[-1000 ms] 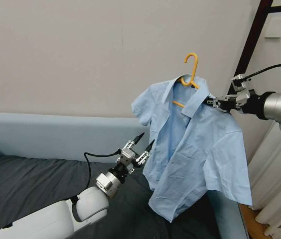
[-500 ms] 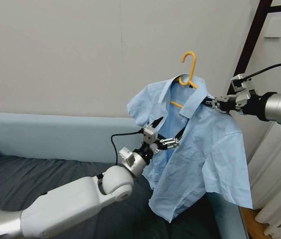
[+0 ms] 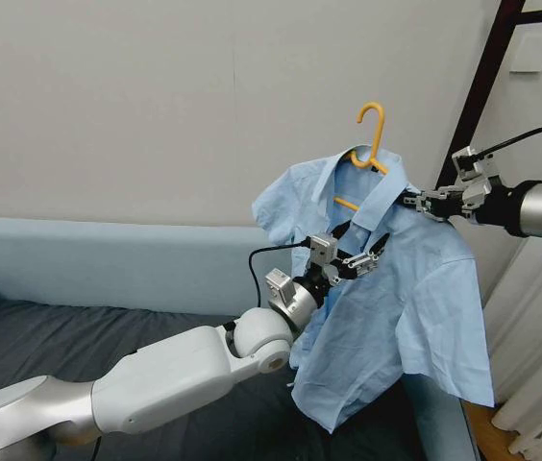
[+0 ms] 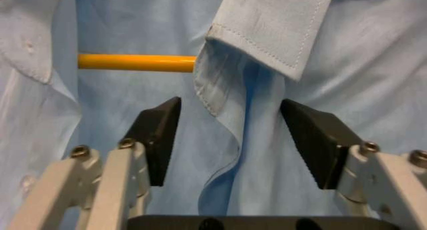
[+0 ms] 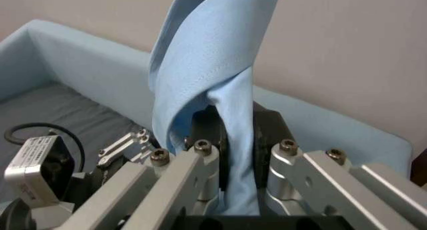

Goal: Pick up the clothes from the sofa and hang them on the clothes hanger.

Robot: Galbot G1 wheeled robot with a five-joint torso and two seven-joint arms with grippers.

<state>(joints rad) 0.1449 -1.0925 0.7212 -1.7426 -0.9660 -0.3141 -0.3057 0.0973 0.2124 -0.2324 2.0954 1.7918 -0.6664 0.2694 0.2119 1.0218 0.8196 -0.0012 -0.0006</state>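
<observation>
Left gripper (image 4: 231, 110) up above the sofa (image 3: 60, 336), fingers spread wide either side of the light blue shirt's (image 3: 415, 307) hanging front edge, and farther right the right gripper (image 5: 235, 130) pinches the shoulder fabric tight, orange hanger (image 3: 372, 130) inside the collar.

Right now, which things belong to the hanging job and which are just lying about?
Job: blue shirt, orange hanger, sofa, left gripper open at the shirt front, right gripper shut on the shirt.
Just there: wall, dark post, curtain.
</observation>
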